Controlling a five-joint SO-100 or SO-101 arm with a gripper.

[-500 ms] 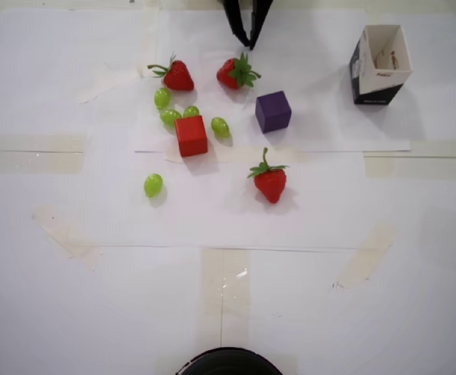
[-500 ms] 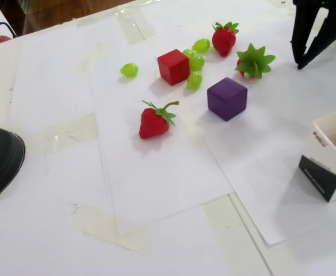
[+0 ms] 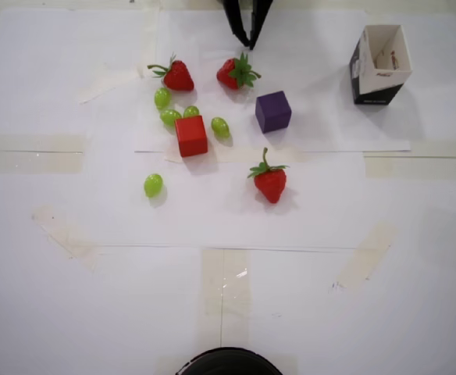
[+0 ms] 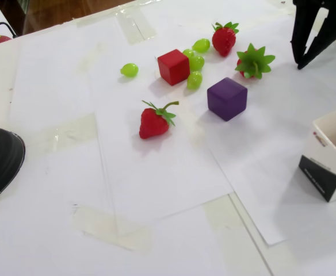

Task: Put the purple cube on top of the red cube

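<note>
On the white paper-covered table (image 3: 95, 297), nearest in the overhead view, lies a red strawberry with green leaves (image 3: 270, 182). Beyond it, the small bright red plain cube (image 3: 190, 135) sits among green grapes (image 3: 220, 126), well apart from the dark purple matte cube (image 3: 273, 111). Farthest, the black two-finger gripper (image 3: 249, 44) hangs closed, holding nothing.

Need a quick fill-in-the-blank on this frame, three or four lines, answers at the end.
1. The purple cube rests on the ____, not on the red cube.
2. The number of strawberries on the paper is ____.
3. The gripper holds ____.
4. The open box is white and ____.

Answers: paper; three; nothing; black
</note>
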